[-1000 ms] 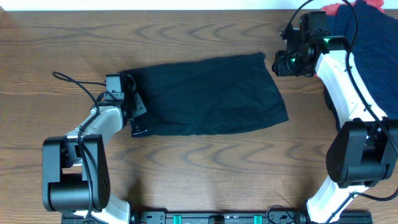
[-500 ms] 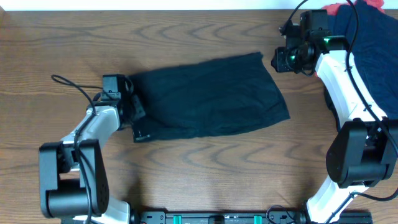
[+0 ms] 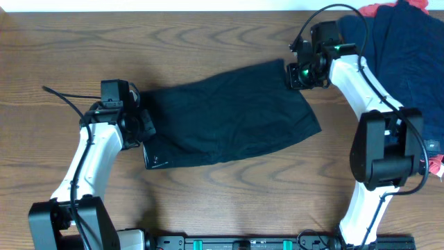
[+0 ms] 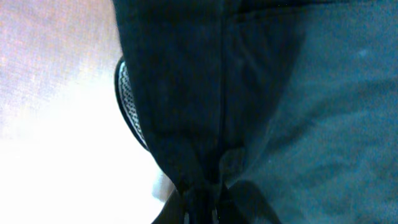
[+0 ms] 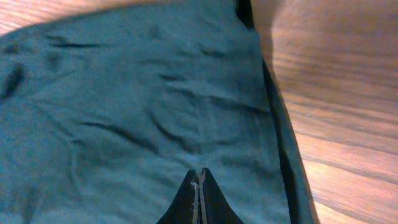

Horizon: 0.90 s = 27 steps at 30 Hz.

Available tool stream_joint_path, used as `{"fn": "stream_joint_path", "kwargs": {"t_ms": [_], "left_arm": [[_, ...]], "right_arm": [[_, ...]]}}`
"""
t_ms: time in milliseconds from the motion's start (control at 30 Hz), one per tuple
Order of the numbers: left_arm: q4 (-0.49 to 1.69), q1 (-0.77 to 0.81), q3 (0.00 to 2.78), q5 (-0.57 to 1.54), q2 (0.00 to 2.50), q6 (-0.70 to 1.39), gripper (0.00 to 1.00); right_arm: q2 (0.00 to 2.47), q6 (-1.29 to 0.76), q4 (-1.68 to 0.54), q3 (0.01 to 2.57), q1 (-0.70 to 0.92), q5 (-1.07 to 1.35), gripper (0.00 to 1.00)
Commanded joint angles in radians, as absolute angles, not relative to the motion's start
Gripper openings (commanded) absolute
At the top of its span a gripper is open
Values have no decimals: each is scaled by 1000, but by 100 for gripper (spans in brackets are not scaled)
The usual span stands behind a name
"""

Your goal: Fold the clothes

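The shorts [image 3: 232, 114] lie spread out near the middle of the bench [image 3: 222, 201], black and lightly rumpled, running from left to right with the right end a little farther back. The left gripper [image 3: 144, 125] sits at their left end, closed on a bunch of the black cloth; from the left wrist you can see the fabric drawn into a pinch between the fingers [image 4: 198, 200], with folds fanning away from it. Just left of that fold a bit of whitish-grey mesh [image 4: 127, 102] peeks out from under the edge.

The right gripper [image 3: 295, 73] is at the far right corner of the shorts. Its fingers [image 5: 191, 198] are pressed together with only a thin line between them, tips above the wrinkled cloth close to the hem. I can't tell whether any fabric is caught there.

In the far right corner of the bench there is a heap of dark blue cloth [image 3: 409, 48] with some red cloth [image 3: 388, 8] behind it, apart from the shorts.
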<state>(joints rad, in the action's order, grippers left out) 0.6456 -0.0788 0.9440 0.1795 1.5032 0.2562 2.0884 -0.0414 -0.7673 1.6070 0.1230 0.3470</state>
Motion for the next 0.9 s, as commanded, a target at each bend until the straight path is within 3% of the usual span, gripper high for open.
{"fn": "stream_joint_path", "kwargs": {"t_ms": [0, 300, 867], "left_arm": [[706, -96, 1014, 184, 1474, 232, 6], [827, -144, 1227, 245, 1468, 221, 6], [699, -146, 1287, 243, 1471, 218, 6]], "right_arm": [[2112, -51, -773, 1615, 131, 371, 1], [2159, -47, -782, 1612, 151, 371, 1], [2179, -52, -759, 1610, 248, 449, 1]]}}
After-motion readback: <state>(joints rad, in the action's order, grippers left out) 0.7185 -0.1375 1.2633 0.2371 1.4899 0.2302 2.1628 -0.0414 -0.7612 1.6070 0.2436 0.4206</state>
